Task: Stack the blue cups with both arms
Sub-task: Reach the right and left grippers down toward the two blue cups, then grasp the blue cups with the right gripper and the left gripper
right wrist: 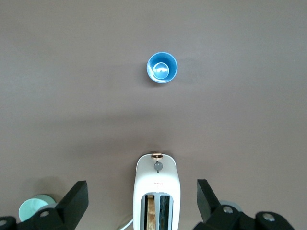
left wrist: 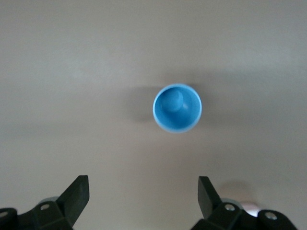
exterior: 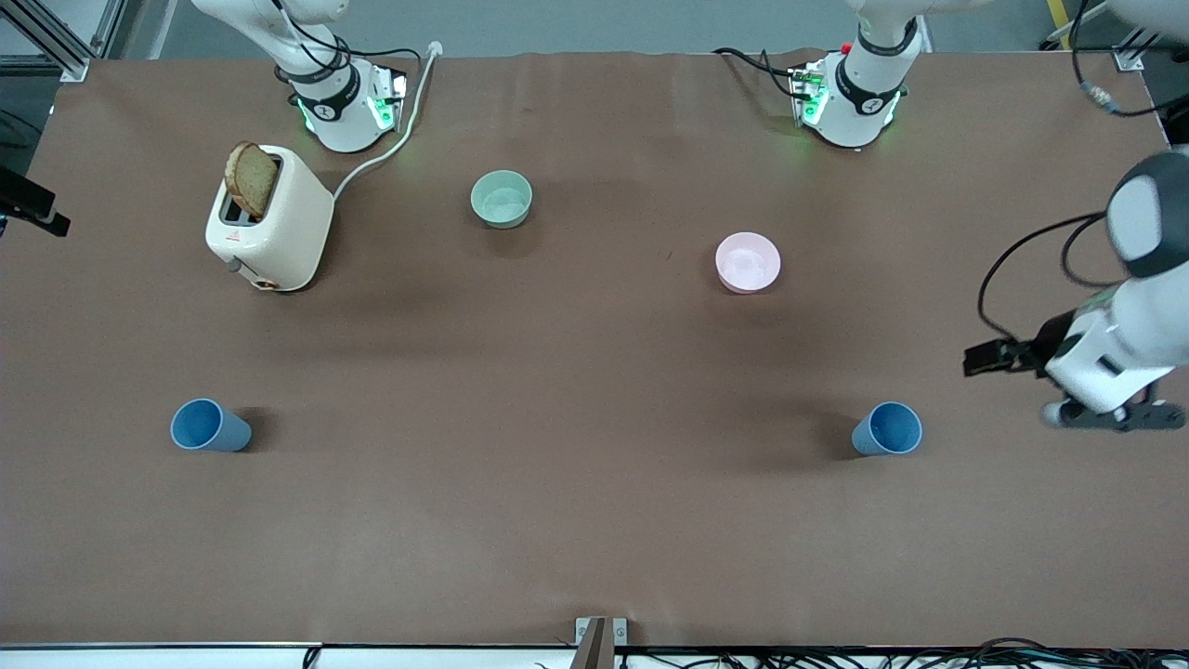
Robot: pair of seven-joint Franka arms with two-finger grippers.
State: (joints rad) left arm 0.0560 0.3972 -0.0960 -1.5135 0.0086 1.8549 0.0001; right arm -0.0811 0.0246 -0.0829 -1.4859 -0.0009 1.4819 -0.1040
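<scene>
A: Overhead, what does the brown surface [exterior: 594, 520] carry?

B: Two blue cups, both upright and well apart. One blue cup [exterior: 210, 426] stands toward the right arm's end, nearer the front camera than the white toaster [exterior: 269, 219]. The other blue cup [exterior: 887, 428] stands toward the left arm's end, nearer the front camera than the pink bowl [exterior: 748, 262].

A: And the remaining items?

B: A pale green bowl [exterior: 502, 198] sits between the toaster and the pink bowl, closer to the arm bases. A slice of brown bread [exterior: 251, 178] projects from a toaster slot.

A: Where is the left end effector?

B: The left end effector [left wrist: 144, 203] hangs at the left arm's end of the surface, raised, just beside its cup and toward the edge. Its wrist view shows the cup [left wrist: 177, 108] from above, with both fingers spread wide and nothing between them.

A: And the right end effector?

B: The right end effector [right wrist: 143, 203] is only partly inside the front view. Its wrist view looks down on the toaster [right wrist: 157, 191], with the cup [right wrist: 162, 67] well apart from it and the green bowl [right wrist: 33, 207] at the frame's corner. Its fingers are likewise spread wide, gripping nothing.
</scene>
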